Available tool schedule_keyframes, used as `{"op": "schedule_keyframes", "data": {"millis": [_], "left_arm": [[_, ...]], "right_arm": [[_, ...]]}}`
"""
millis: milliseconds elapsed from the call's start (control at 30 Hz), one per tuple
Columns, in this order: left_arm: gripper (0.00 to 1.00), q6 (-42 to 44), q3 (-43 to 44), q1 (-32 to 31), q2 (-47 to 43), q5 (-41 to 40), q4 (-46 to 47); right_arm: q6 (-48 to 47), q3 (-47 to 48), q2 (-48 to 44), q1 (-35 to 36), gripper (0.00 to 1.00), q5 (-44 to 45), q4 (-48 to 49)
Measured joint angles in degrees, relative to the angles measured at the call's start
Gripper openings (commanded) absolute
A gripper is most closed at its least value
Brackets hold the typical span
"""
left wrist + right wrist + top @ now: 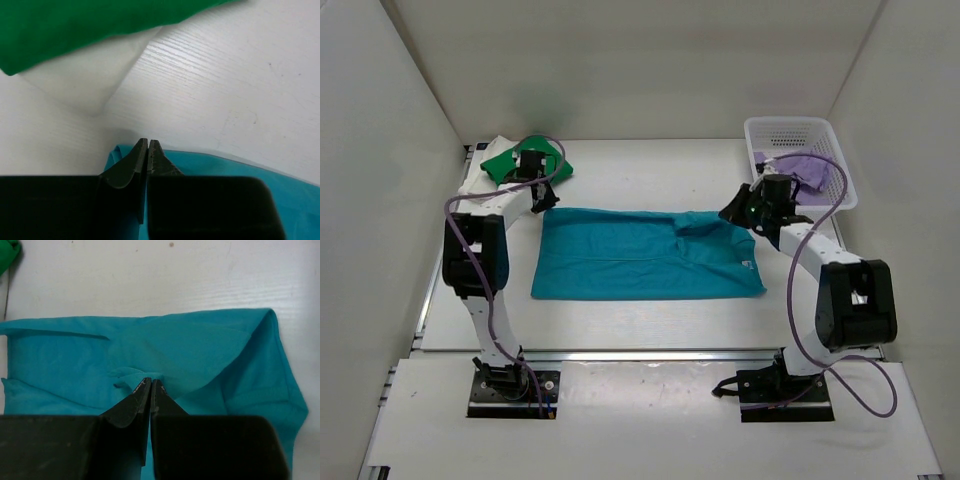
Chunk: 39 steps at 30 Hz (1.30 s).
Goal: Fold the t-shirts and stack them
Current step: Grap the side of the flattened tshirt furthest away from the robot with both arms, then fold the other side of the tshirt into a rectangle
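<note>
A teal t-shirt [640, 265] lies spread flat in the middle of the table, its white neck label [747, 264] at the right end. My left gripper [542, 200] is at its far left corner; in the left wrist view the gripper [148, 142] is shut at the edge of the teal cloth [240, 170]. My right gripper [733, 212] is at the far right part; in the right wrist view it [150, 381] is shut on a small bunched fold of the teal cloth [200, 345]. A green t-shirt [505, 163] lies folded on a cream-white one [478, 180] at the far left.
A white mesh basket [790, 125] stands at the far right with a lilac t-shirt [810, 170] in it. The green shirt [75, 25] and the cream-white one [85, 85] lie just beyond the left gripper. White walls enclose the table on three sides.
</note>
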Motion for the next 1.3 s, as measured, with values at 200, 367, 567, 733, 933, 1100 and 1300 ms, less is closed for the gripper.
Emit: {"op": "schedule_keyframes", "data": {"millis": [200, 367, 567, 733, 933, 1100, 1300], "left_arm": [[0.0, -0.31, -3.8, 0.76, -5.25, 0.9, 1.4], [0.0, -0.76, -7.19, 1.07, -9.42, 1.84, 2.1], [0.0, -1.03, -9.77, 1.46, -12.85, 2.62, 3.21], [0.0, -0.98, -10.88, 1.46, -13.25, 2.67, 3.74], [0.0, -1.01, -12.17, 1.75, -13.18, 2.73, 4.2], [0.0, -1.2, -15.34, 2.73, -13.35, 2.95, 4.44], [0.02, -1.16, -20.92, 3.39, -16.59, 2.64, 4.66]], "right_arm": [[1.57, -6.73, -7.93, 0.5, 0.0, 1.75, -0.22], [1.84, -11.28, -15.65, 0.79, 0.0, 2.97, -1.7], [1.7, -14.95, -25.49, 0.7, 0.01, 4.59, -4.02], [1.57, -21.11, -29.57, 3.39, 0.0, 6.64, -5.07], [1.6, -28.89, -33.64, 4.79, 0.0, 7.63, -8.76], [1.62, -29.55, -34.95, 6.03, 0.0, 9.49, -10.21], [2.03, -29.59, -35.93, 7.45, 0.0, 11.8, -12.9]]}}
